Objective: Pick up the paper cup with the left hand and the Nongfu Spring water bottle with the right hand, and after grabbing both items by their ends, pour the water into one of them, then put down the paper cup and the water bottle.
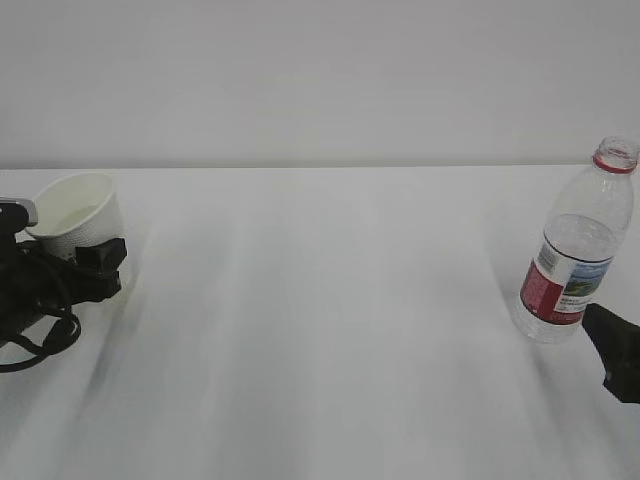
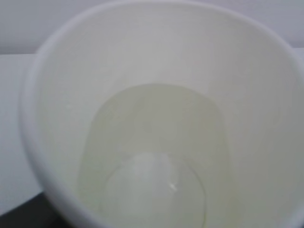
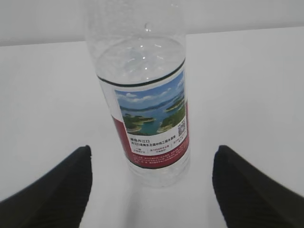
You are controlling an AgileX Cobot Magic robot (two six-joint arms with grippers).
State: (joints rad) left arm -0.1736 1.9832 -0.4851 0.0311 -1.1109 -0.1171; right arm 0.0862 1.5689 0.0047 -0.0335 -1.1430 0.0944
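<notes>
At the far left, the white paper cup (image 1: 75,212) is tilted, its base gripped in my left gripper (image 1: 98,258), which is shut on it. The left wrist view looks straight into the cup (image 2: 57,95), where clear water (image 2: 156,142) pools over the bottom; part of one finger shows at the lower left corner. The Nongfu Spring water bottle (image 1: 575,250) stands upright and uncapped at the far right, partly full. My right gripper (image 1: 615,350) sits just in front of it, open. From the right wrist, the bottle (image 3: 147,109) is between and beyond the spread fingers (image 3: 57,190), untouched by the gripper (image 3: 153,159).
The white table (image 1: 330,320) stretches between the two arms and meets a pale wall behind. Black cables (image 1: 40,330) loop under the left arm near the left edge.
</notes>
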